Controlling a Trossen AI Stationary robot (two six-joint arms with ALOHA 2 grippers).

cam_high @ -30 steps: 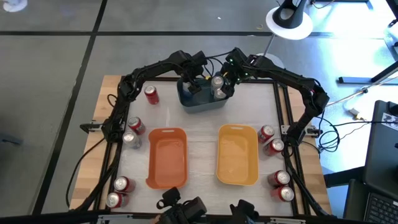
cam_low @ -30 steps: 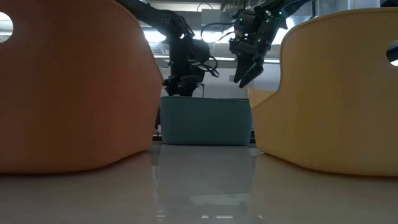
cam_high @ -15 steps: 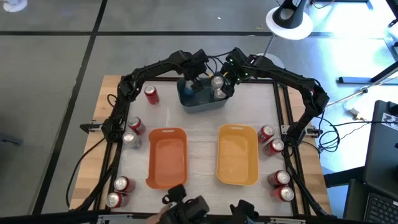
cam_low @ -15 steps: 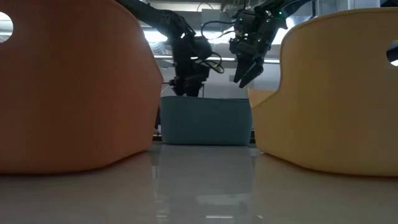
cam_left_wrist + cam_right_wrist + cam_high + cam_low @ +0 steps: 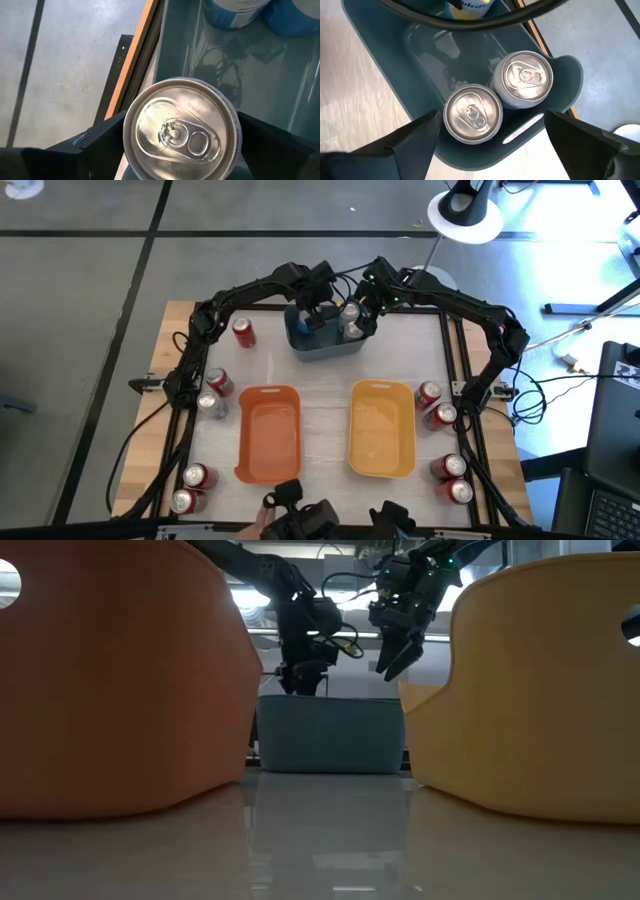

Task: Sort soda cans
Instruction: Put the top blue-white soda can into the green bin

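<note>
A blue-grey bin [image 5: 326, 346] stands at the table's far middle. My left gripper [image 5: 318, 315] hangs over its left half, open around a silver-topped soda can [image 5: 180, 136]. In the low view the bin wall [image 5: 330, 735] hides that can. My right gripper [image 5: 364, 307] hovers open above the bin's right end. Its fingers [image 5: 415, 145] stand wide on either side of two upright silver-topped cans [image 5: 472, 112] [image 5: 525, 77] without touching them. Two blue-bodied cans [image 5: 235, 9] show farther along the bin in the left wrist view. My left gripper has the soda can between its two open fingers [image 5: 100, 147], one on each side of the upper wall just below the rim [image 5: 129, 142]. It comes from above, pointing down, and the can is upright. Whether the can's base rests on the bin floor is hidden.
An orange bin [image 5: 270, 470] and a yellow bin [image 5: 381, 470] lie side by side on the near half. Loose red and silver cans stand along the left edge [image 5: 243, 332] [image 5: 211, 403] [image 5: 190, 485] and the right edge [image 5: 428, 394] [image 5: 443, 416] [image 5: 452, 478]. Black frame rails border the table.
My left gripper has shifted a little toward the table's right over the blue-grey bin. My right gripper has stayed where it was, open above the two cans.
</note>
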